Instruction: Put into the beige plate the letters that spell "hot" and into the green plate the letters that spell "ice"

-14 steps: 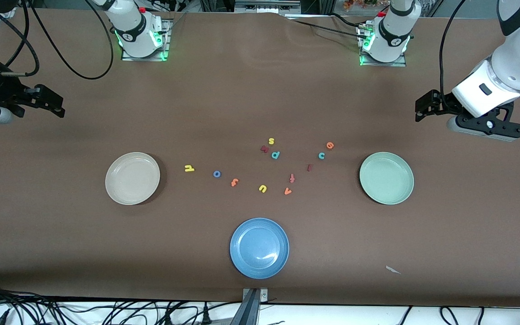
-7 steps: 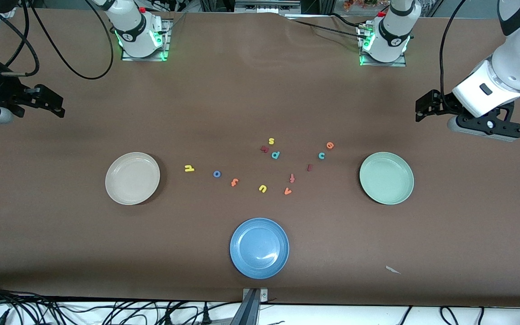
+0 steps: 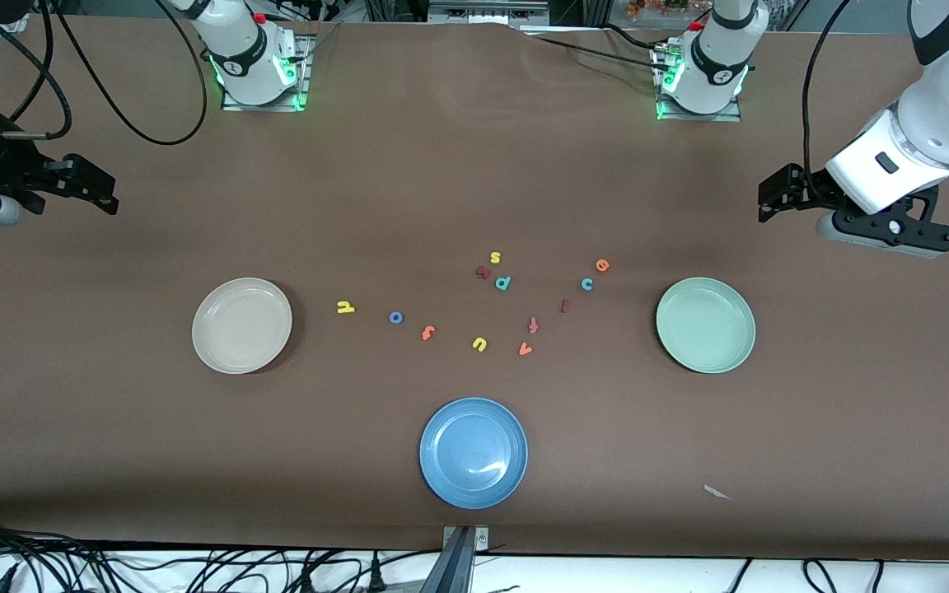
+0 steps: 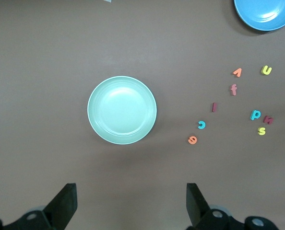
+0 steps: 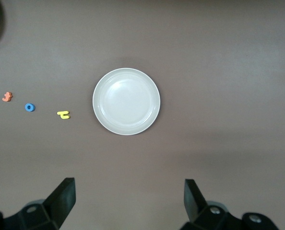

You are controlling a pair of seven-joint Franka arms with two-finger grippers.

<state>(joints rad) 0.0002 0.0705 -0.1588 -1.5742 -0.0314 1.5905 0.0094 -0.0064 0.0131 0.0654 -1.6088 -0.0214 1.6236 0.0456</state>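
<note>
You can count three plates on the brown table. The beige plate sits toward the right arm's end, the green plate toward the left arm's end, and a blue plate lies between them, nearest the front camera. All three have nothing in them.

Twelve little letters lie scattered between the beige and green plates. For "hot" you have the yellow h near the beige plate, then the blue o, then the orange t. For "ice" you have the dark red i, the teal c and the orange e, all near the green plate.

Five extra letters sit in the middle: a yellow s, a dark red angular letter, a teal p, a yellow u and a red f. An orange v lies close to the f.

The left gripper hangs high over the table by the green plate, fingers spread wide, holding nothing. The right gripper waits high by the beige plate, spread wide too.

A small white scrap lies near the table's front edge.
</note>
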